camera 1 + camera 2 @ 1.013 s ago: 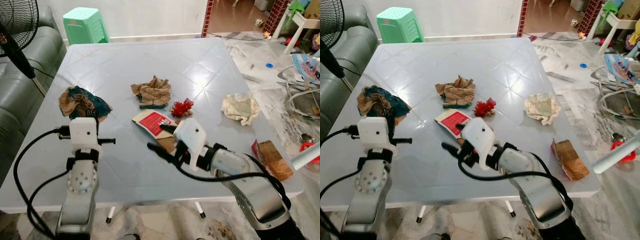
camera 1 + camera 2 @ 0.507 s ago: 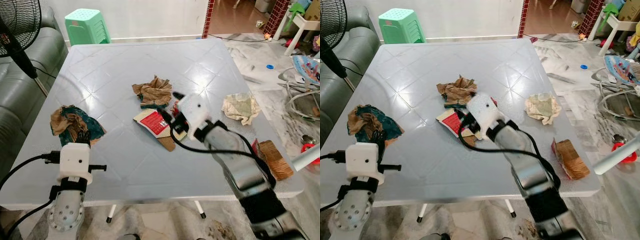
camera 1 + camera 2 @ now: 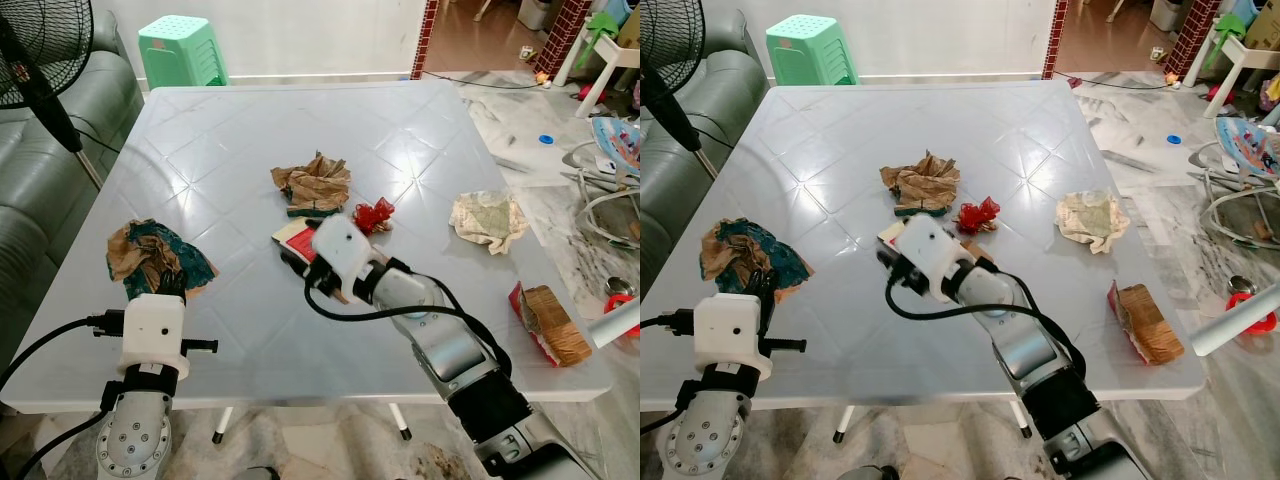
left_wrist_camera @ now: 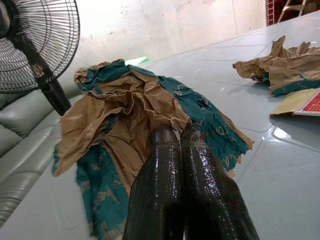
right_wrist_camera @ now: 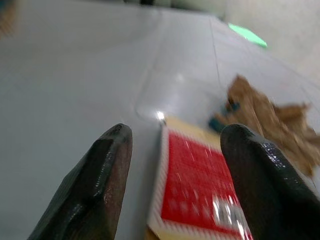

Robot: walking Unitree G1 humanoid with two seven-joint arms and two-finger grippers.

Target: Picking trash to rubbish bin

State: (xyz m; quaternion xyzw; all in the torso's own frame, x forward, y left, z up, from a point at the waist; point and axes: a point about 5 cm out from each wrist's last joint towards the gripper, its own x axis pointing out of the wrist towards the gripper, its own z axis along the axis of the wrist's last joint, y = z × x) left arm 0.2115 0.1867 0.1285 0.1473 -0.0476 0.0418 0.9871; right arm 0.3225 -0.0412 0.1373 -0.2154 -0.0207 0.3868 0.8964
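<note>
Right wrist view: right gripper [image 5: 172, 165] fingers spread wide, red packet [image 5: 200, 200] lying between them (not yet gripped).
Left gripper [image 4: 181, 150]: fingers pressed together, crumpled teal-and-brown paper [image 4: 125, 115] held between their tips.
Progress: every scrap on or over the table [image 3: 250, 120]; nothing binned.

table [image 3: 250, 330] | left: wrapper [image 3: 155, 256] | centre: packet [image 3: 297, 239], behind it crumpled paper [image 3: 314, 184] | right: wad [image 3: 487, 219]

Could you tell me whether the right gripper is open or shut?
Open: the right gripper has its black fingers spread apart above the red packet.
</note>
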